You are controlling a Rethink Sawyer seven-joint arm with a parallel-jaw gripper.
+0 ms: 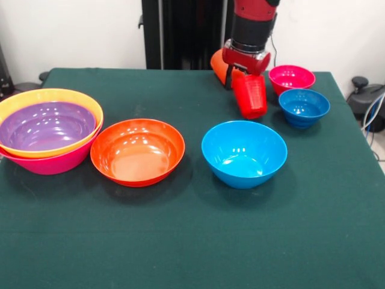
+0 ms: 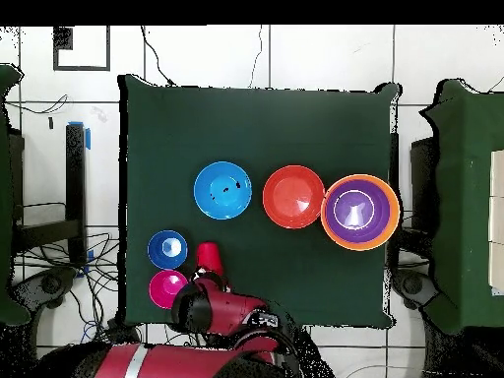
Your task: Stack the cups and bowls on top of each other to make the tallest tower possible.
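The tower (image 1: 51,135) sits at my table's edge: pink bowl, yellow-orange, purple nested. Beside it a red-orange bowl (image 1: 138,150), then the medium blue bowl (image 1: 244,153), small blue bowl (image 1: 304,106), small magenta bowl (image 1: 292,78). My pincer (image 1: 245,75) pinches the red cup (image 1: 250,96), lifted; the orange cup (image 1: 219,65) lies behind

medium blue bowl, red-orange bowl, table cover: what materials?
Medium blue bowl: looks like glossy moulded plastic, with sharp highlights inside. Red-orange bowl: likely the same, a smooth shiny wall with bright reflections. Table cover: seems a matte dark green cloth or felt, without glare; the weave is too fine to tell.
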